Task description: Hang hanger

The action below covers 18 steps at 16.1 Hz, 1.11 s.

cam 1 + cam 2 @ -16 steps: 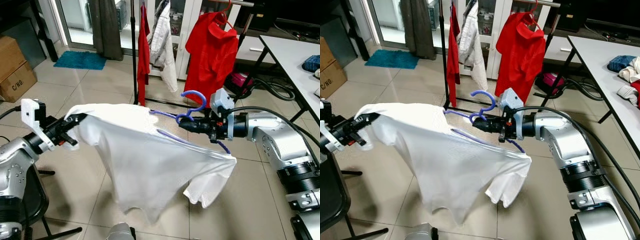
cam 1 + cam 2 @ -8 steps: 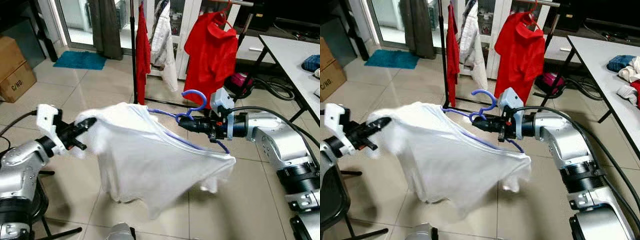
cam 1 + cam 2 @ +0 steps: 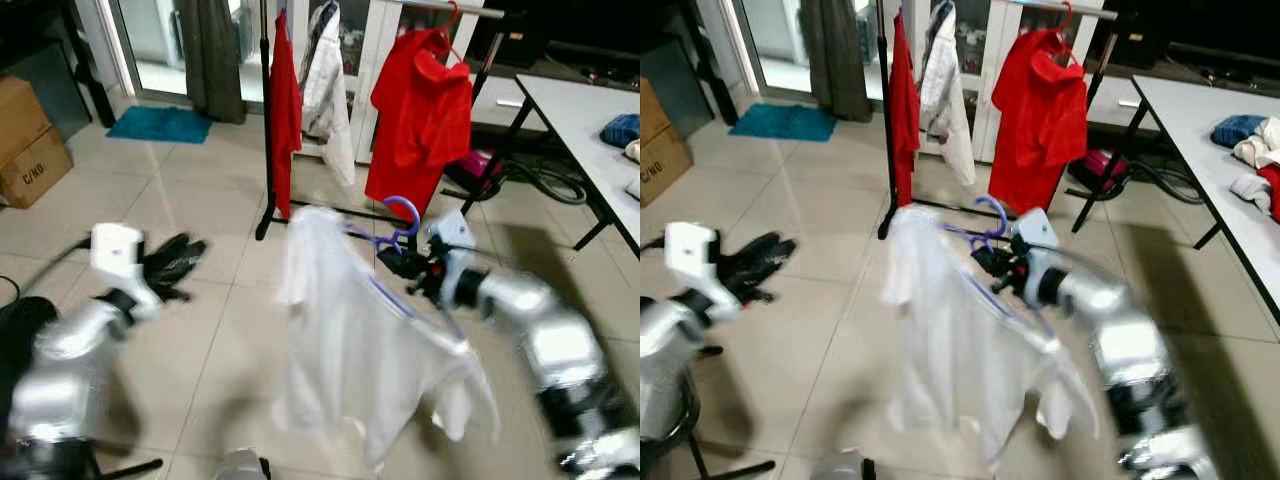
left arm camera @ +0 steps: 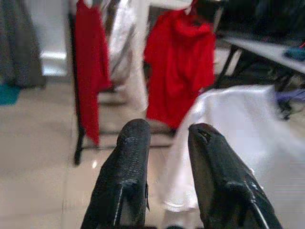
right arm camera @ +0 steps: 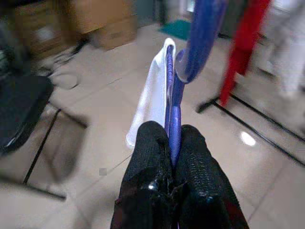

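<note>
A white shirt [image 3: 350, 360] hangs limp from a blue hanger [image 3: 400, 215] in mid-air in front of me. My right gripper [image 3: 405, 262] is shut on the hanger's neck just below the hook; in the right wrist view the fingers [image 5: 150, 143] clamp the blue hanger [image 5: 200, 33]. My left gripper [image 3: 175, 262] is out to the left, apart from the shirt, open with nothing between its fingers [image 4: 131, 148]; the white shirt [image 4: 238, 133] lies ahead of it. Behind stands the clothes rack [image 3: 268, 120] with a red shirt [image 3: 420, 110]. The picture is blurred.
A narrow red garment [image 3: 285, 100] and a white one [image 3: 330, 90] also hang on the rack. A white table [image 3: 590, 120] with clothes runs along the right. Cardboard boxes [image 3: 25, 140] and a teal mat [image 3: 160, 122] sit at the back left. Cables [image 3: 540, 180] lie under the table.
My left gripper has let go of the shirt and opened. The shirt has swung in and now hangs straight down from the hanger. The right arm shifted slightly; the camera moved.
</note>
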Tool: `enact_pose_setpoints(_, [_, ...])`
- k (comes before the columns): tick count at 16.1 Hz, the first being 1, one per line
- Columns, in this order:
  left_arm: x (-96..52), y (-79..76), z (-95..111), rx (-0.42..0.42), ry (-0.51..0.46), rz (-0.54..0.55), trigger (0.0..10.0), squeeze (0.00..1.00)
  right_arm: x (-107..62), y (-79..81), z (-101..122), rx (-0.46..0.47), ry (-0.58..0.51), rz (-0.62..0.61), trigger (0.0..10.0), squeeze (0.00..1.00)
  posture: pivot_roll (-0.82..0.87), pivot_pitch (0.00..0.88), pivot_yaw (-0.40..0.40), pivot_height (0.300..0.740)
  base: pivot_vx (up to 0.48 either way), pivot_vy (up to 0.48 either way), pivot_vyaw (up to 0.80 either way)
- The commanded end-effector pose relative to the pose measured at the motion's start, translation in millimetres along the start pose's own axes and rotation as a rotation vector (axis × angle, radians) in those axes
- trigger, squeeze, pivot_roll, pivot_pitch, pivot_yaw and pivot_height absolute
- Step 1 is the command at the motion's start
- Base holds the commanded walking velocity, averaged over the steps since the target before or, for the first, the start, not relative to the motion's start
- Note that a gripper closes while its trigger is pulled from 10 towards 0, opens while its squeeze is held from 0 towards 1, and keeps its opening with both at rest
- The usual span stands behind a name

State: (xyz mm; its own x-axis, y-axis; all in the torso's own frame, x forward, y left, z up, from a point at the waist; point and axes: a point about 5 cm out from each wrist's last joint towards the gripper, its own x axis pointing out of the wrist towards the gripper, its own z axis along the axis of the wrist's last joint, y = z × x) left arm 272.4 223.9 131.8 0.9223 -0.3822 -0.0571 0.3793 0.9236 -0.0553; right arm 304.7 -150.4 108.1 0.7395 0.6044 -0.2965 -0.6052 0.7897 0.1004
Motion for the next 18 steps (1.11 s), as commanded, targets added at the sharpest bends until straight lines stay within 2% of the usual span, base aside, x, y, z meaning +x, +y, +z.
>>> enact_pose_setpoints(1, [4.6, -11.7, -1, 0.027, 0.006, 0.034, 10.0, 0.00, -6.6, -12.8, -1, 0.061, -0.050, -0.209, 0.0, 0.00, -0.02, 0.000, -0.043, 0.740, 0.000, 0.000, 0.00])
enact_pose_setpoints(2, [8.8, -19.5, -8, 0.052, 0.032, 0.062, 10.0, 0.00, -7.4, -13.7, -12, 0.123, -0.063, -0.360, 5.0, 0.00, -0.01, 0.001, -0.057, 0.740, 0.000, 0.000, 0.00])
enact_pose_setpoints(3, [10.1, -21.8, -11, 0.058, 0.047, 0.070, 10.0, 0.00, -7.7, -13.7, -17, 0.141, -0.061, -0.414, 5.0, 0.00, -0.01, 0.001, -0.057, 0.740, 0.000, 0.000, 0.00])
enact_pose_setpoints(4, [10.8, -24.5, -19, 0.077, 0.074, 0.097, 10.0, 0.00, -5.5, -8.4, -27, 0.167, -0.043, -0.469, 10.0, 0.00, -0.01, 0.006, -0.057, 0.740, 0.000, 0.000, 0.00])
enact_pose_setpoints(6, [8.8, -21.9, -39, 0.080, 0.121, 0.210, 10.0, 0.00, -2.1, -5.6, -42, 0.149, 0.024, -0.593, 10.0, 0.00, -0.04, 0.000, -0.038, 0.740, 0.000, 0.000, 0.00])
enact_pose_setpoints(7, [9.1, -23.3, -43, 0.078, 0.128, 0.216, 10.0, 0.00, -2.6, -6.2, -44, 0.149, 0.032, -0.602, 10.0, 0.00, -0.04, 0.000, -0.044, 0.740, 0.000, 0.000, 0.00])
enact_pose_setpoints(8, [12.2, -31.6, -47, 0.057, 0.127, 0.211, 10.0, 0.00, -2.2, -6.5, -46, 0.173, 0.035, -0.598, 10.0, 0.00, -0.03, 0.000, -0.057, 0.740, 0.259, 0.000, 0.00])
enact_pose_setpoints(10, [14.6, -40.8, -56, 0.100, 0.168, 0.161, 10.0, 0.00, 1.5, -3.6, -60, 0.173, 0.057, -0.580, 10.0, 0.00, -0.01, 0.000, -0.078, 0.740, 0.277, 0.000, 0.00])
enact_pose_setpoints(12, [11.1, -35.6, -62, 0.051, 0.158, 0.185, 10.0, 0.00, 0.4, -3.7, -71, 0.145, 0.081, -0.588, 10.0, 0.00, -0.03, 0.000, -0.069, 0.740, 0.255, 0.000, 0.00])
enact_pose_setpoints(13, [10.1, -33.3, -62, 0.053, 0.150, 0.195, 10.0, 0.00, -3.4, -8.0, -69, 0.136, 0.053, -0.636, 10.0, 0.00, -0.02, 0.000, -0.070, 0.740, 0.251, 0.000, 0.00])
enact_pose_setpoints(14, [9.8, -32.4, -58, 0.078, 0.130, 0.202, 10.0, 0.00, -5.6, -10.0, -64, 0.182, -0.008, -0.642, 10.0, 0.00, -0.01, 0.000, -0.076, 0.740, 0.247, 0.000, 0.00])
enact_pose_setpoints(16, [10.0, -32.2, -52, 0.115, 0.102, 0.199, 10.0, 0.00, -2.3, -8.4, -55, 0.190, -0.073, -0.607, 10.0, 0.00, 0.01, 0.000, -0.083, 0.740, 0.266, 0.000, 0.00])
enact_pose_setpoints(17, [11.2, -30.4, -46, 0.122, 0.067, 0.200, 10.0, 0.00, 2.2, -6.1, -44, 0.219, -0.148, -0.588, 10.0, 0.00, 0.00, 0.000, -0.074, 0.740, 0.304, 0.000, 0.00])
enact_pose_setpoints(18, [12.0, -28.0, -44, 0.132, 0.056, 0.209, 10.0, 0.00, 3.7, -4.0, -44, 0.206, -0.141, -0.578, 10.0, 0.00, -0.01, 0.000, -0.061, 0.740, 0.311, 0.000, 0.00])
